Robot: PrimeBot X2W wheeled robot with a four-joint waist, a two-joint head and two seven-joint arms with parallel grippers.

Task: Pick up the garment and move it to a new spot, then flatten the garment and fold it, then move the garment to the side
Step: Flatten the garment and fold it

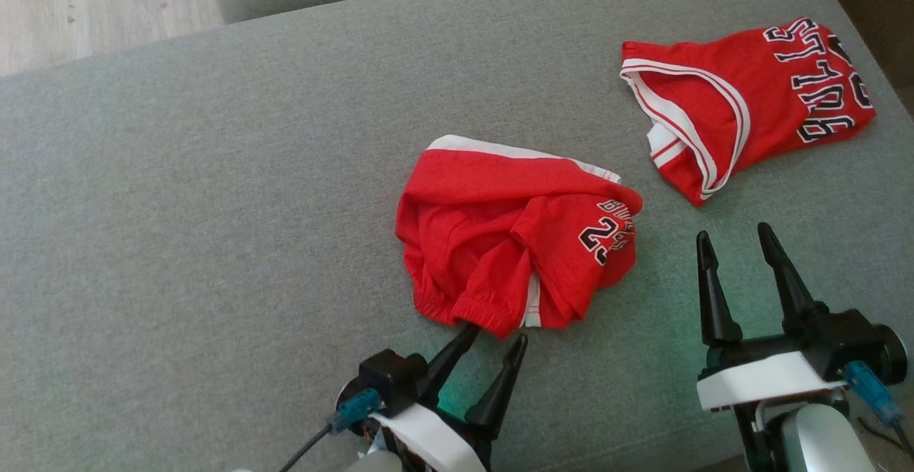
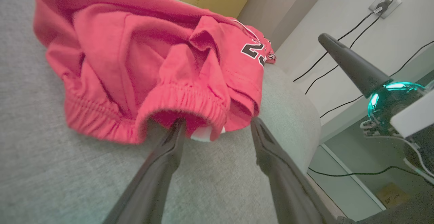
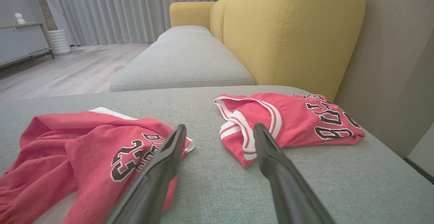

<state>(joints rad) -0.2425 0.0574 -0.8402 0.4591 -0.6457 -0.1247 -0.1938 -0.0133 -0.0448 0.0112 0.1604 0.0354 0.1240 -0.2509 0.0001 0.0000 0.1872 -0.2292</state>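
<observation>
the fingers of your left gripper (image 1: 494, 336) are spread wide, aimed at 1 o'clock, with 1 tip tucked into the elastic waistband of the crumpled red shorts (image 1: 500, 236) mid-way across the grey sofa cushion (image 1: 214, 208). your right gripper (image 1: 734, 233), spread and empty, points to 12 o'clock, below the red jersey (image 1: 742, 108).

Grey sofa seat (image 1: 214, 172), yellow backrest (image 3: 288, 37), wooden floor (image 3: 67, 71), grey curtains (image 3: 135, 10).

Crumpled red shorts (image 1: 514, 236) lay near the sofa seat's (image 1: 214, 208) middle; folded red jersey (image 1: 742, 101) by its right edge.
</observation>
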